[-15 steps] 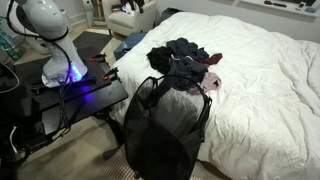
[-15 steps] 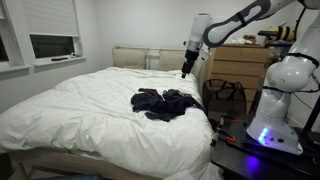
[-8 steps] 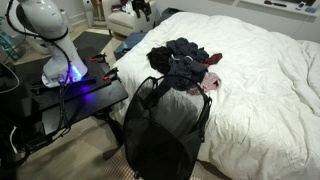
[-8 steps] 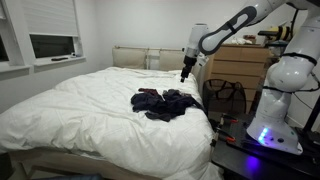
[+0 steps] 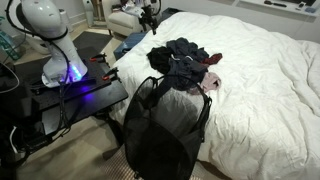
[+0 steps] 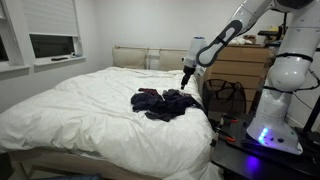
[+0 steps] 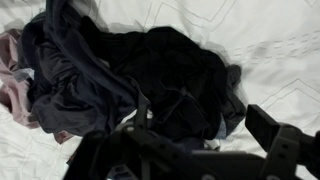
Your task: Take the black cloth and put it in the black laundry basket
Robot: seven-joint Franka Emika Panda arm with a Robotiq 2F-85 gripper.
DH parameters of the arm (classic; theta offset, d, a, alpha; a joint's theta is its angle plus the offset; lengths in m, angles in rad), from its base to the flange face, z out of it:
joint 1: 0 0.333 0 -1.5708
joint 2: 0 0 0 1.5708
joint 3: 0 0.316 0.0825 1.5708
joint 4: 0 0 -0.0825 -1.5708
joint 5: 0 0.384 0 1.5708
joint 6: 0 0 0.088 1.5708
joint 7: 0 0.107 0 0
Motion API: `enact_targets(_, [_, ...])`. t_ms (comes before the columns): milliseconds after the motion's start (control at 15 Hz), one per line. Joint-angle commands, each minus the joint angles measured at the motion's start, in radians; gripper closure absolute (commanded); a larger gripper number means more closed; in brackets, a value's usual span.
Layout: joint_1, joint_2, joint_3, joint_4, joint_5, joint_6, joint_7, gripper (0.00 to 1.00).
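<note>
A pile of dark clothes point(image 5: 182, 60) lies on the white bed, also seen in the exterior view from the foot side point(image 6: 163, 102). In the wrist view a black cloth point(image 7: 170, 70) fills the middle of the pile, with dark blue pieces to its left. The black mesh laundry basket point(image 5: 165, 125) stands on the floor against the bed's edge, also visible by the dresser point(image 6: 225, 97). My gripper point(image 6: 185, 75) hangs above the bed just beyond the pile, near the frame's top point(image 5: 150, 12). Its fingers point(image 7: 190, 150) are open and empty above the black cloth.
A pink garment point(image 7: 10, 75) lies at the pile's edge. The white duvet point(image 5: 260, 80) covers the bed. The robot base sits on a black table point(image 5: 80, 95) beside the basket. A wooden dresser point(image 6: 240, 65) stands behind the basket.
The arm has lowered and the gripper has come down closer to the clothes pile. The clothes and the basket have not moved.
</note>
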Motion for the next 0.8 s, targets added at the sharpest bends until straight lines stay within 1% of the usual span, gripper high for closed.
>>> enact_targets(0, [-0.017, 0.128, -0.013, 0.07, -0.051, 0.074, -0.007, 0.0])
enact_targets(200, [-0.008, 0.225, -0.024, 0.135, -0.064, 0.111, -0.005, 0.0])
enact_targets(400, [0.0, 0.319, -0.027, 0.211, -0.045, 0.125, -0.015, 0.0])
enact_targets(733, [-0.024, 0.442, 0.008, 0.325, 0.021, 0.114, -0.078, 0.0])
